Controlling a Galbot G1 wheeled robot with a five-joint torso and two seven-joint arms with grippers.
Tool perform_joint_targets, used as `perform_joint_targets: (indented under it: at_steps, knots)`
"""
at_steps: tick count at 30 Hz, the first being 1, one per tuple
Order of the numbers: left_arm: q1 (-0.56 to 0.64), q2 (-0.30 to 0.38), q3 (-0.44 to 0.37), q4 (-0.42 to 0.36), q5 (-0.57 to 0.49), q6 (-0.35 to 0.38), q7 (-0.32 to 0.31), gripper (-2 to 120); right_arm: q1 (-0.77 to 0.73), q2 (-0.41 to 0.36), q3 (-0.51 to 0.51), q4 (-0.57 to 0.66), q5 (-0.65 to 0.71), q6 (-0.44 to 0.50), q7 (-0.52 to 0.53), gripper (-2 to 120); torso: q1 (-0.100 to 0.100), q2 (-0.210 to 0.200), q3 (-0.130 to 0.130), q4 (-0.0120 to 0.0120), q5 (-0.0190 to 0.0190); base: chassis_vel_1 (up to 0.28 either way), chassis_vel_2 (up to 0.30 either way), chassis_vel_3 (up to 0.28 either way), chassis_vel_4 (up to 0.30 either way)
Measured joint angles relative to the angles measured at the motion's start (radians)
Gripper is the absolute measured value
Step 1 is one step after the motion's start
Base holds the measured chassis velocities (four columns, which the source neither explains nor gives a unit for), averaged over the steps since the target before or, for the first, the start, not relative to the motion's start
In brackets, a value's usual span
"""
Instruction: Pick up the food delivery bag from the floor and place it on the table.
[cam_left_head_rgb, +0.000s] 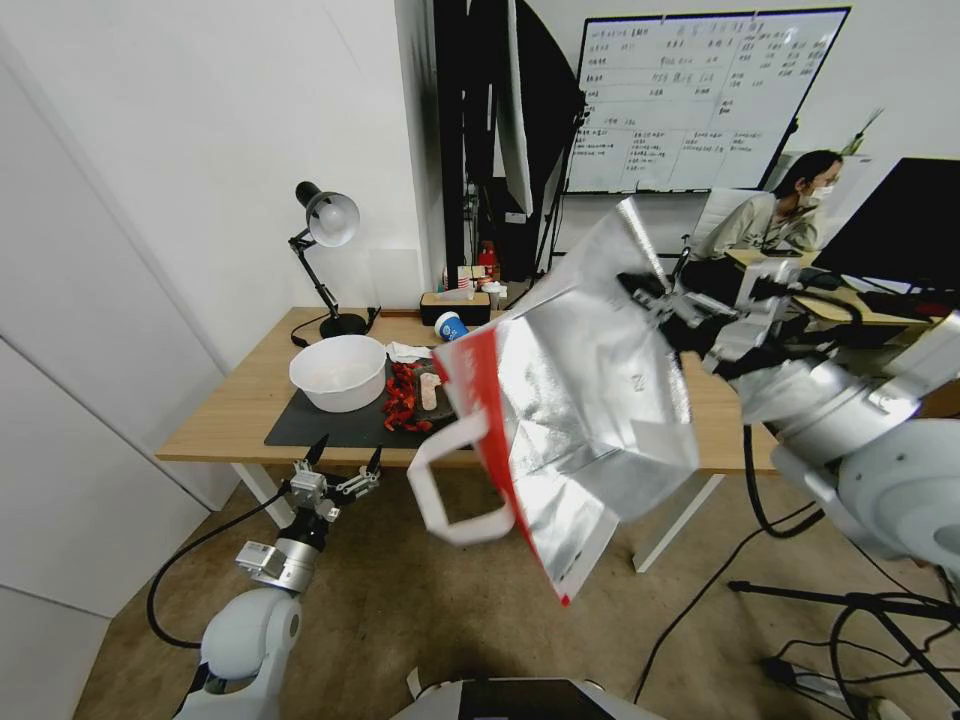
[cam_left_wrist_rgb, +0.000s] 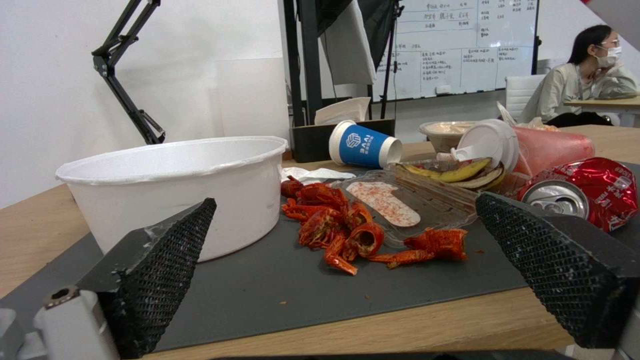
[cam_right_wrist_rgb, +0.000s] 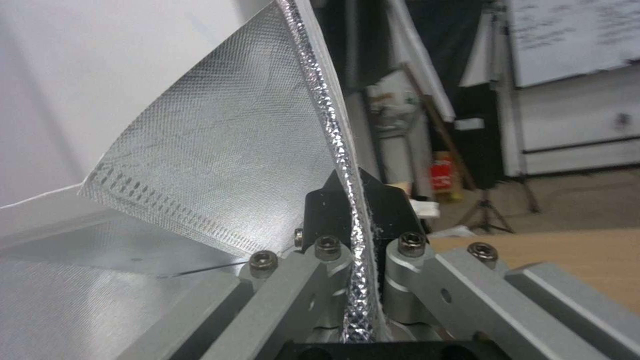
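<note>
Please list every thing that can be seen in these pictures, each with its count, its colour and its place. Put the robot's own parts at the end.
food delivery bag: 1, silver foil lining with red and white, held in the air in front of the table edge
table: 1, light wood, white legs
mat: 1, dark grey, on the table
bowl: 1, white, on the mat
crayfish shells: a pile, red, on the mat beside the bowl
paper cup: 1, blue and white, lying on its side
soda can: 1, red, crushed, on the table
banana peel: 1, yellow
desk lamp: 1, black, back of the table
floor: brownish grey, black cables
left claw: open, low before the table edge
right claw: shut on the bag's rim
</note>
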Motion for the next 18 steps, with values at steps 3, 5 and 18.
perform_joint_targets:
  at_steps: [3,5,18]
  knots:
    - [-0.001,0.0,0.002,0.004,0.001,0.0,0.0,100,0.012,0.02,0.006,-0.048,0.036,-0.027,0.062,0,0.0,0.0,0.0,0.0,0.0001,0.0,0.0,0.0,0.0]
    - [-0.002,0.0,0.004,0.006,0.001,-0.001,0.0,100,0.016,0.032,0.007,-0.077,0.042,-0.035,0.071,0,0.0,0.0,0.0,0.0002,0.0003,0.0,0.0,0.0,0.0]
    - [-0.007,-0.001,0.017,0.023,0.013,-0.002,0.0,100,0.052,0.091,-0.013,-0.266,0.048,-0.111,0.002,0,0.0,0.0,0.0,-0.0001,0.0003,0.0,0.0,0.0,0.0]
